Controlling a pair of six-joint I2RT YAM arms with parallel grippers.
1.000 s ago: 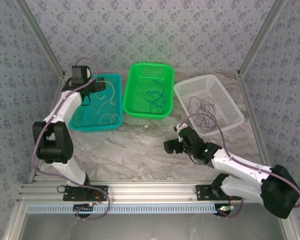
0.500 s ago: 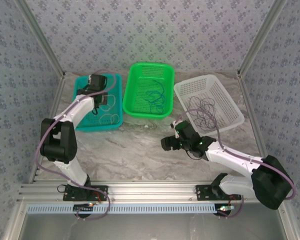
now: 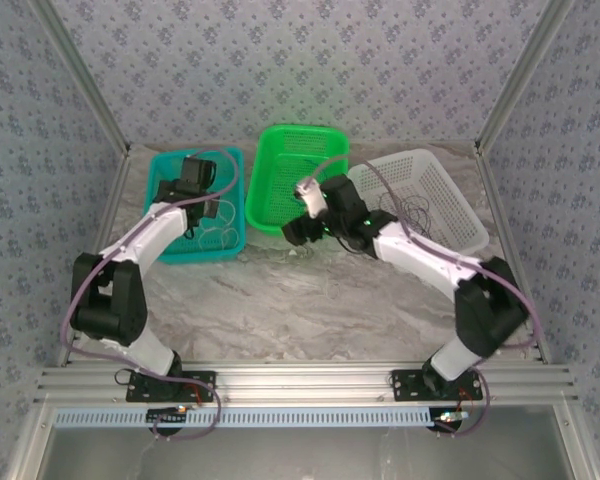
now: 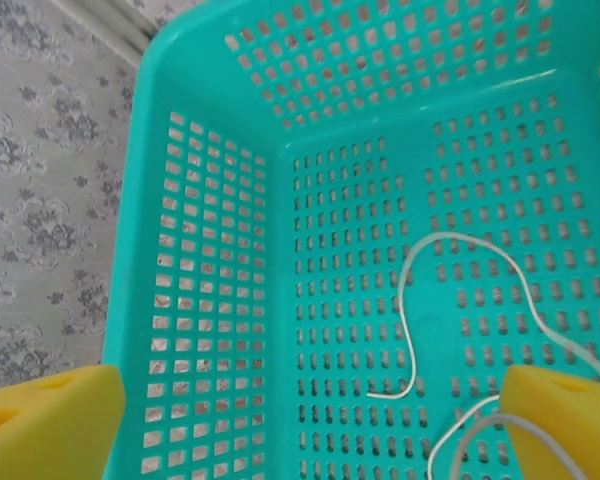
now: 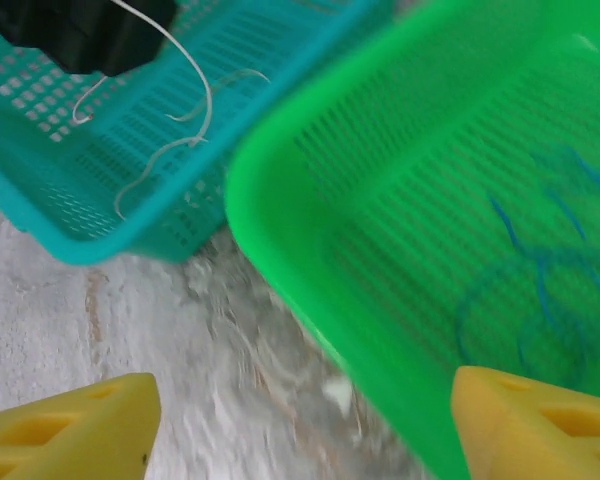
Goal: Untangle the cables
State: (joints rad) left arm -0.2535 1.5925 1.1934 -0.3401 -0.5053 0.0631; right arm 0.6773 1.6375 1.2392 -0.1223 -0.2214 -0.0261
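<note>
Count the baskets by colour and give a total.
Teal basket: 1
Green basket: 1
White basket: 1
Total: 3

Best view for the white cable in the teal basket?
Left wrist: the white cable lies sharp and close on the teal basket floor. Right wrist shows it smaller and off to one side; top external shows faint loops.
</note>
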